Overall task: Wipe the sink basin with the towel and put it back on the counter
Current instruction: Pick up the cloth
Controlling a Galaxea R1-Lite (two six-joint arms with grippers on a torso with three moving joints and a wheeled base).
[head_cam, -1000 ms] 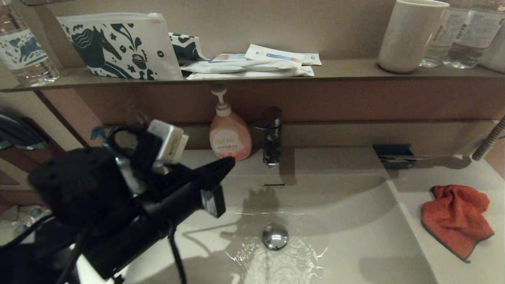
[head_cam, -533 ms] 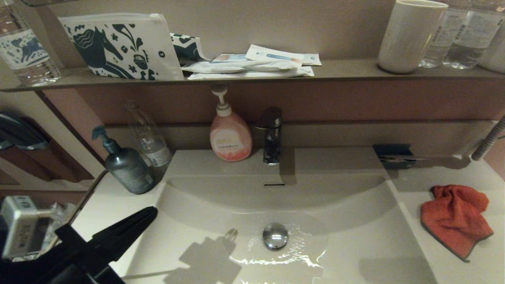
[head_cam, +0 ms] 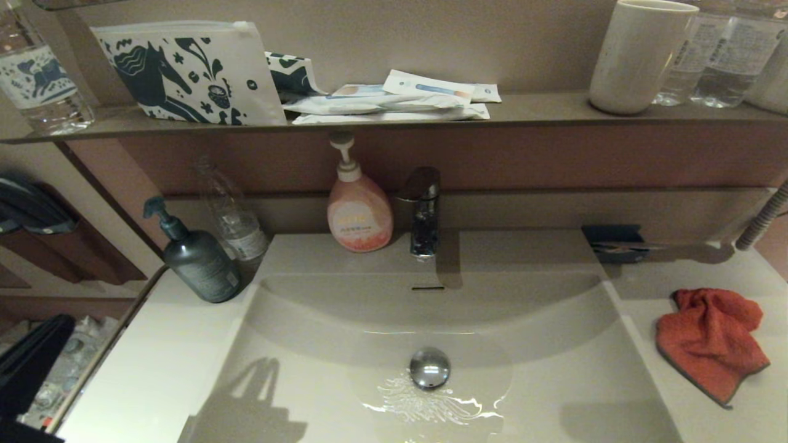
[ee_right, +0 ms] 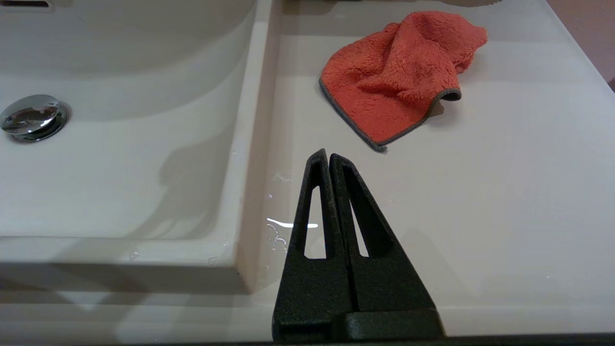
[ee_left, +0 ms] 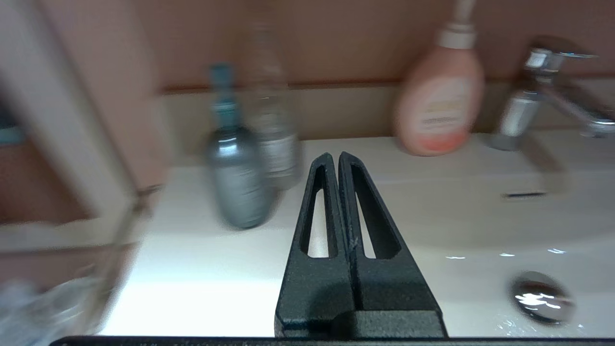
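The orange-red towel (head_cam: 708,341) lies crumpled on the off-white counter (head_cam: 757,418) right of the sink basin (head_cam: 554,381); it also shows in the right wrist view as towel (ee_right: 399,77). Water pools around the chrome drain plug (head_cam: 429,368). My left gripper (ee_left: 334,158) is shut and empty, low at the far left beyond the counter's left edge; only a dark part of it (head_cam: 31,363) shows in the head view. My right gripper (ee_right: 327,156) is shut and empty above the counter (ee_right: 504,202), short of the towel, out of the head view.
A faucet (head_cam: 423,212) and pink soap bottle (head_cam: 359,206) stand behind the basin. A dark pump bottle (head_cam: 197,258) and clear bottle (head_cam: 231,215) sit at the back left. A brown shelf (head_cam: 542,111) carries pouches, a cup (head_cam: 640,55) and water bottles.
My left arm has swung from over the basin's left side down and away to the far left lower corner, uncovering the two bottles. The water round the drain ripples. The towel has not moved.
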